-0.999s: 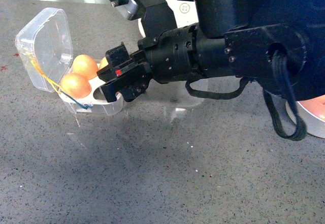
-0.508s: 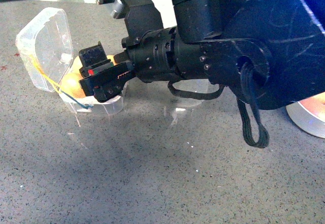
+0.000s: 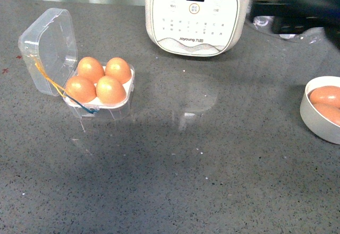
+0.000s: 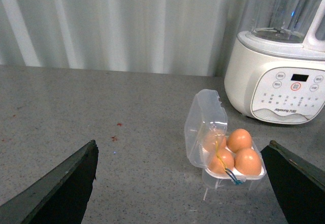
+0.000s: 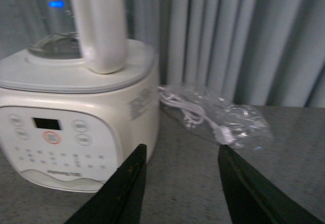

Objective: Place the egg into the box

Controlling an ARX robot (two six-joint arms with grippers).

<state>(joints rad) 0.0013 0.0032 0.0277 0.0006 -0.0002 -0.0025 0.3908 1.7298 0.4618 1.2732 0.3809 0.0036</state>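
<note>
The box stands at the left of the counter with its clear lid swung open. It holds several brown eggs; the egg nearest the front right sits in its hole. The left wrist view shows the same box and eggs some way ahead of my left gripper, which is open and holds nothing. My right gripper is open and holds nothing too, and it faces the white appliance. Only a dark part of the right arm shows at the front view's top right.
A white blender base stands at the back centre. A round white bowl with more brown eggs sits at the right edge. A clear bag with a cable lies beside the appliance.
The right arm, which reached over the box, has pulled back up and to the right, mostly out of the front view. A further egg now sits in the box's front right hole.
</note>
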